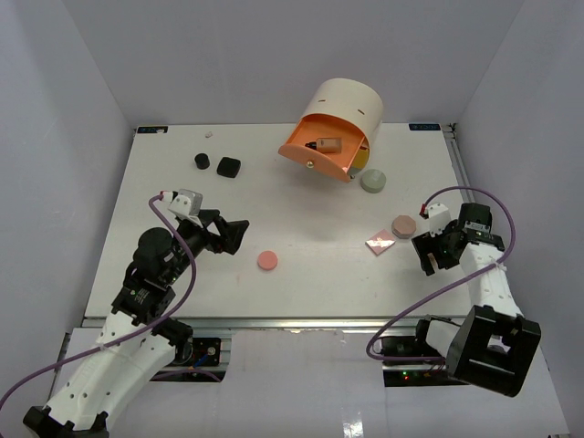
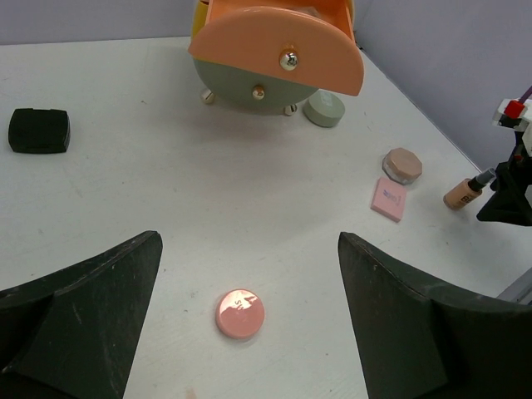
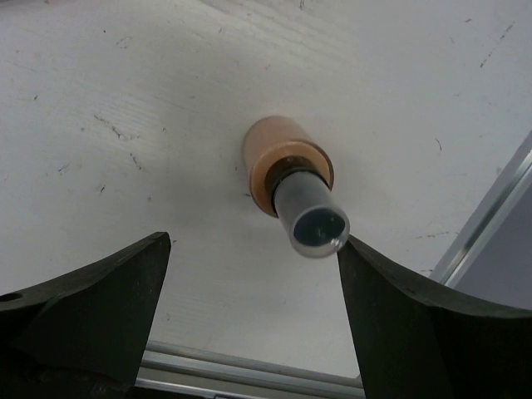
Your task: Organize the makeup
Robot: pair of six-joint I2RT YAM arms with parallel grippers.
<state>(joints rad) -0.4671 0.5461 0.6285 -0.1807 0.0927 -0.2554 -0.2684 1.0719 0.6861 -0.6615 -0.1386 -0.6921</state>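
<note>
My left gripper [image 1: 239, 235] is open and empty; in the left wrist view [image 2: 249, 241] the pink round compact [image 2: 240, 313] [image 1: 267, 260] lies on the table between its fingers. My right gripper [image 1: 428, 263] is open. In the right wrist view [image 3: 253, 249] a small brown bottle [image 3: 287, 170] with a black cap stands just ahead, its cap close to the right finger [image 3: 416, 316]. The bottle also shows in the left wrist view [image 2: 462, 192]. A pink square palette [image 1: 380, 243], a tan compact [image 1: 403, 224] and a grey-green compact [image 1: 372, 181] lie centre-right. Two black jars [image 1: 202, 161] [image 1: 228, 167] sit far left.
The cream cylindrical box [image 1: 347, 100] stands at the back with its orange drawer [image 1: 315, 157] pulled open; another brown bottle [image 1: 326, 144] lies inside. The table's metal front rail [image 3: 249, 366] runs just under my right gripper. White walls enclose the table.
</note>
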